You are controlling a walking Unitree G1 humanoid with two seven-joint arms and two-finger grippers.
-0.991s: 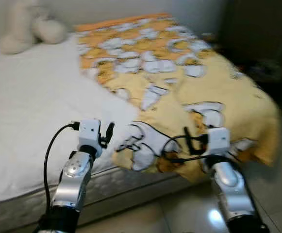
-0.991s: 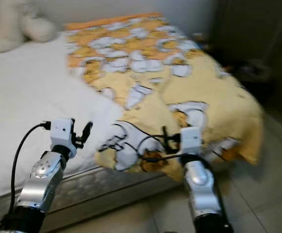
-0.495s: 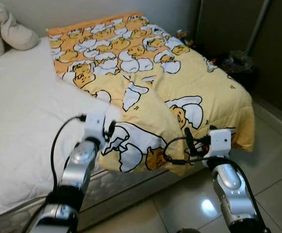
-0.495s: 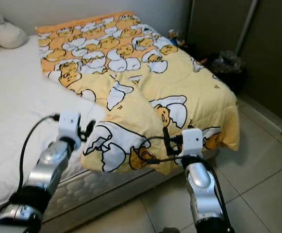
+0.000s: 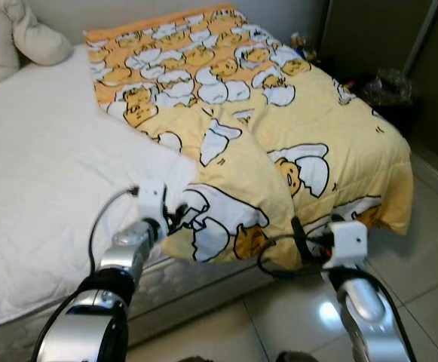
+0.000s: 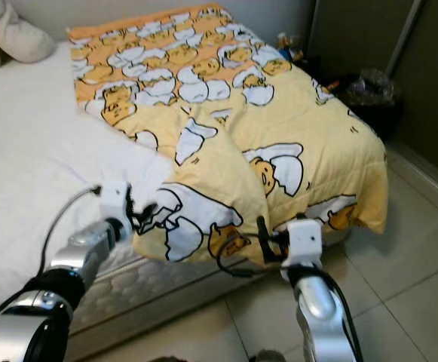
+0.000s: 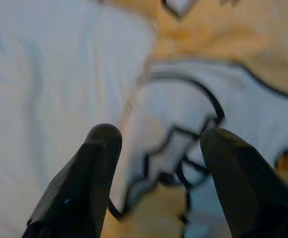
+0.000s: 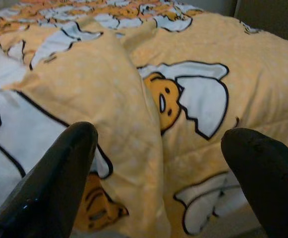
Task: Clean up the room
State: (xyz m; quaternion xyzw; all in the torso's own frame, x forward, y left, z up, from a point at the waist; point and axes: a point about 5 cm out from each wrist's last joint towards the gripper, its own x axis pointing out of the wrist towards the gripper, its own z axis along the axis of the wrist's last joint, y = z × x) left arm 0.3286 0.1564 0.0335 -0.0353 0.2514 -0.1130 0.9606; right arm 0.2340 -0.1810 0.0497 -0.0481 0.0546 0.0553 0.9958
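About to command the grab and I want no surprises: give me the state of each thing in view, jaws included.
Yellow blanket: bunched and folded, one corner hanging over the bed edge.
White sheet: uncovered, slightly creased.
Pillow: lying at the head of the bed.
Left gripper: jaws open, at the blanket's edge.
Right gripper: jaws open, facing the blanket's fold.

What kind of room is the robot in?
Most likely a bedroom. There is a bed with a white sheet, a yellow blanket with egg cartoons spread over it, and a cream pillow or soft toy at its head.
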